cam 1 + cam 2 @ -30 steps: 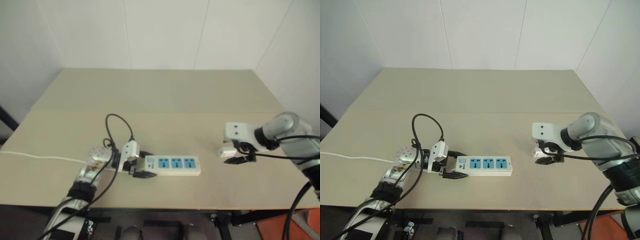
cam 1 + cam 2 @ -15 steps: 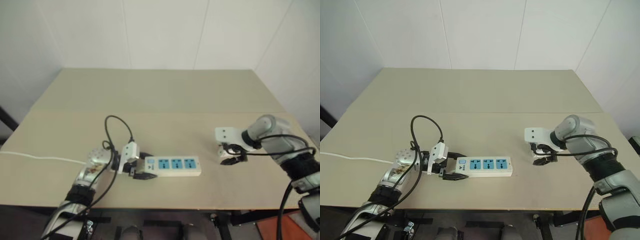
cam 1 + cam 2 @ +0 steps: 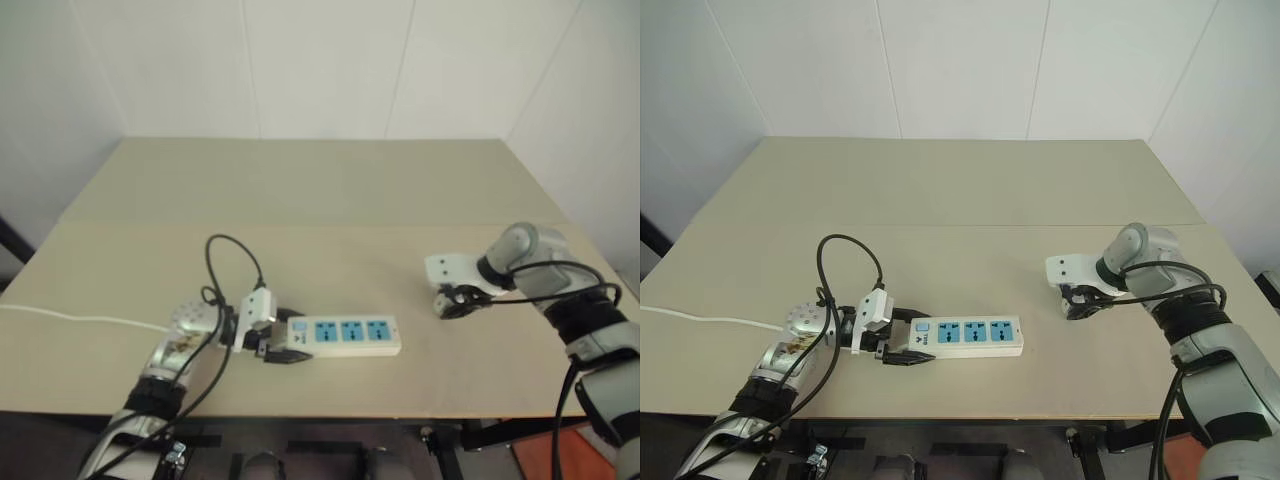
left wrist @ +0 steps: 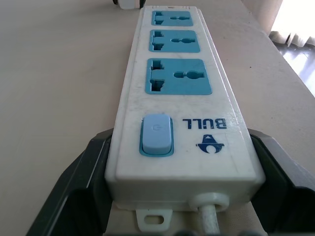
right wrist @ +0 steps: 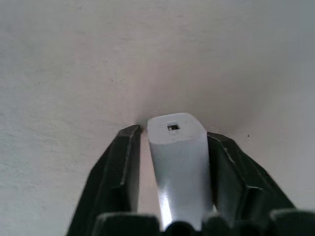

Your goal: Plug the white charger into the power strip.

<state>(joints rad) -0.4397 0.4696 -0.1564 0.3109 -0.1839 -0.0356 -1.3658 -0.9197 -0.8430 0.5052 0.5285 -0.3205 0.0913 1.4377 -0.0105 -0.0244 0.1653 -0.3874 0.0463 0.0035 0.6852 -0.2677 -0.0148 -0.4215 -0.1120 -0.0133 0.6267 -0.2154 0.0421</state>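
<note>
The power strip (image 3: 345, 335) lies flat near the table's front edge, a white bar with three blue sockets (image 4: 178, 76) and a blue switch. My left gripper (image 3: 290, 338) is shut on its cord end, one black finger (image 4: 74, 196) on each side. The white charger (image 5: 179, 162) rests on the table off to the right of the strip. My right gripper (image 3: 452, 303) points down over it and is closing on it, a black finger (image 5: 118, 172) on either side. Between the strip's free end and the charger there is a gap of bare table.
The beige table (image 3: 300, 190) reaches back to white walls. From the strip's left end a thin white cord (image 3: 80, 318) runs off to the left. A black cable loop (image 3: 235, 255) arches above my left wrist.
My right gripper has tipped further downward over the charger and is closing its fingers on it. My left gripper has stayed put on the strip.
</note>
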